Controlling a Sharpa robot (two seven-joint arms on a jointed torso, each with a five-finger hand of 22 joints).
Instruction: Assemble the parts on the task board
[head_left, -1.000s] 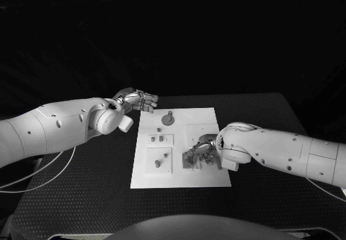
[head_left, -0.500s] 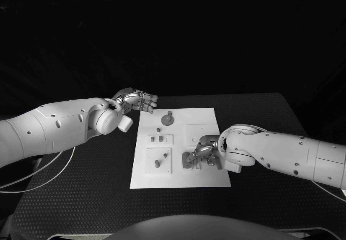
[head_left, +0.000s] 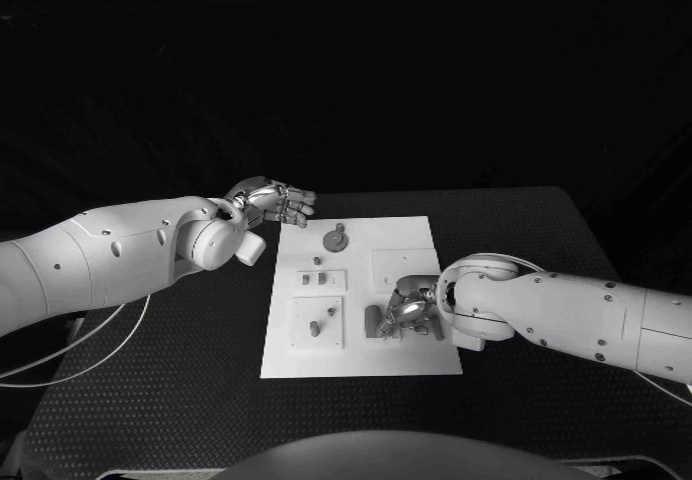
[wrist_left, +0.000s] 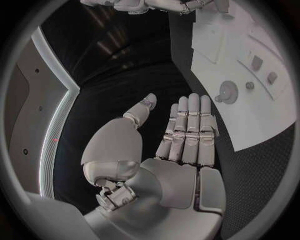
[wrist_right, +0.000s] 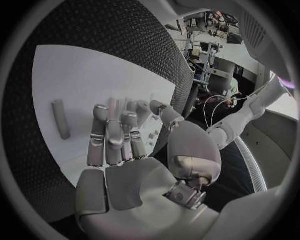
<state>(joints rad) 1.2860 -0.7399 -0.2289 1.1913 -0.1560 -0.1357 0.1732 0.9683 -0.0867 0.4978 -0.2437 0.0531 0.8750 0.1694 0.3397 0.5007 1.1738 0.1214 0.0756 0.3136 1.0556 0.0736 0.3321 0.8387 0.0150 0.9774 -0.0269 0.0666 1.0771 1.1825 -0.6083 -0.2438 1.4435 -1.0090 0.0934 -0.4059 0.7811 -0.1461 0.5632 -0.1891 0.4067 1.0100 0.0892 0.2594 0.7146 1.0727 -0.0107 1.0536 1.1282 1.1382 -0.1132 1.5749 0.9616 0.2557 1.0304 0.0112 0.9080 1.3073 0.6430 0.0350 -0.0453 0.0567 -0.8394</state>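
Black table (head_left: 173, 380), right hand (head_left: 408, 307) hiding board parts, fingers unclear, left hand (head_left: 274, 202) fingers together, empty

The white task board (head_left: 361, 345) lies in the middle of the frame on the black table (head_left: 173, 390), with small grey parts on it: a round piece with a stem (head_left: 335, 239) near its top, two short pegs (head_left: 320, 279) left of centre, and a short peg (head_left: 315, 327) lower left. The left hand (head_left: 274, 202) sits just off the board's upper left corner, fingers nearly straight, with nothing seen in it. The right hand (head_left: 408, 309) is low over the board's right-centre, its fingers bent down among the parts there beside an upright cylinder (head_left: 374, 319); whether it grips one cannot be told.
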